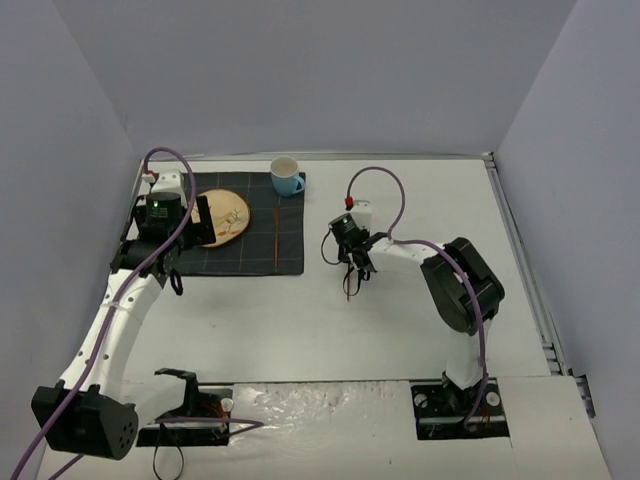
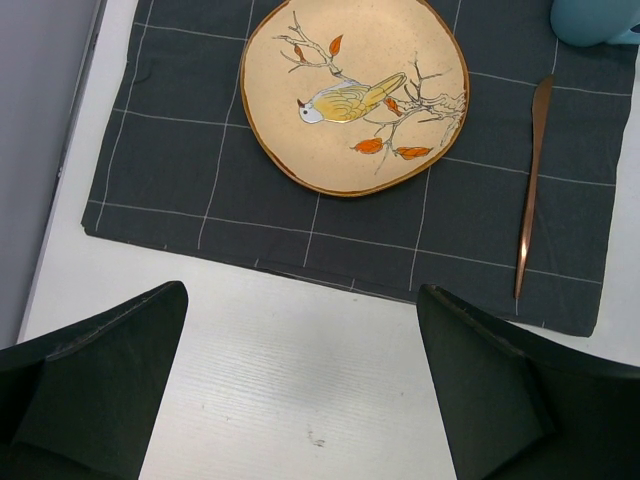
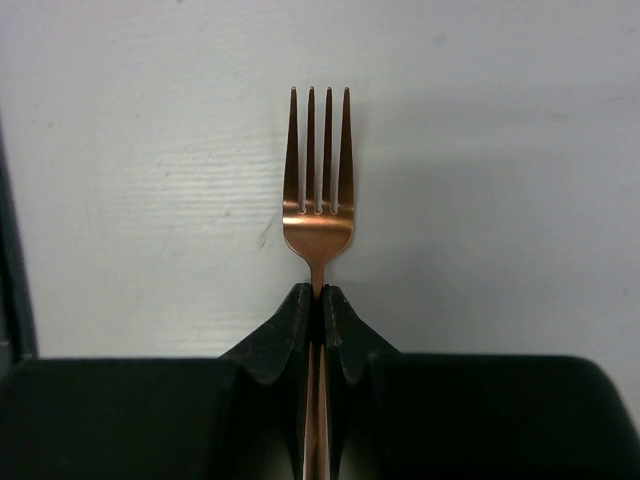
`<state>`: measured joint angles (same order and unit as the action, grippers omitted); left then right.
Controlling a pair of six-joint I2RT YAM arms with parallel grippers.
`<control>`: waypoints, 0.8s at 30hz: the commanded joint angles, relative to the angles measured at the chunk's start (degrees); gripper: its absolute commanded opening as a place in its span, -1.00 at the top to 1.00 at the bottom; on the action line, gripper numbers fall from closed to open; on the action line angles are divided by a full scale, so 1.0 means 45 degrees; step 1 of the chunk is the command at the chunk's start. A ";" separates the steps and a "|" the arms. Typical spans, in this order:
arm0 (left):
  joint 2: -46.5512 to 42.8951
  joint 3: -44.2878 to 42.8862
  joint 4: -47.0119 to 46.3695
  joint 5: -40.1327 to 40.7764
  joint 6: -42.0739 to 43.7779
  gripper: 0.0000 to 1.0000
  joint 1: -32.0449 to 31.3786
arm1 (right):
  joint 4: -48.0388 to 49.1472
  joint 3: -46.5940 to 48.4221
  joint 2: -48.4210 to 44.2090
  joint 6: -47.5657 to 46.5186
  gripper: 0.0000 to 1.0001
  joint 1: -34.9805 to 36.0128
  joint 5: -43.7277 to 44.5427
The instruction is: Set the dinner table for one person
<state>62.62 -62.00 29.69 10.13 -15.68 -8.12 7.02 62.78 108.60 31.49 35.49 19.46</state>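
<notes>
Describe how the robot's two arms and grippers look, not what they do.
The left arm and right arm have white tubes between bulky black joints. A purple cable loops along each, and a small green light shows near each wrist. The left gripper and right gripper have matte black wedge-shaped fingers.

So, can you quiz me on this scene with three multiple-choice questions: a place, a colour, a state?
1. Where does the knife lie? A on the placemat, beside the plate; B on the plate; C on the floor.
2. What colour is the cup? A red; B light blue; C black.
3. The right gripper is: A wide open; B shut on the fork; C holding the plate.
Answers: 1 A, it rests on the dark cloth; 2 B, pale blue outside; 3 B, it pinches the fork's neck.
</notes>
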 commanded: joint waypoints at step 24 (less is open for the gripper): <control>0.5153 -0.3673 -0.1148 0.1021 -0.2979 -0.94 -0.5794 | -0.1168 -0.2987 -0.8693 -0.0240 -0.88 -0.1016 0.0404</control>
<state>80.24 -71.84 27.98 9.20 -25.66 -27.57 3.51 54.32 81.13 32.87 35.89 20.35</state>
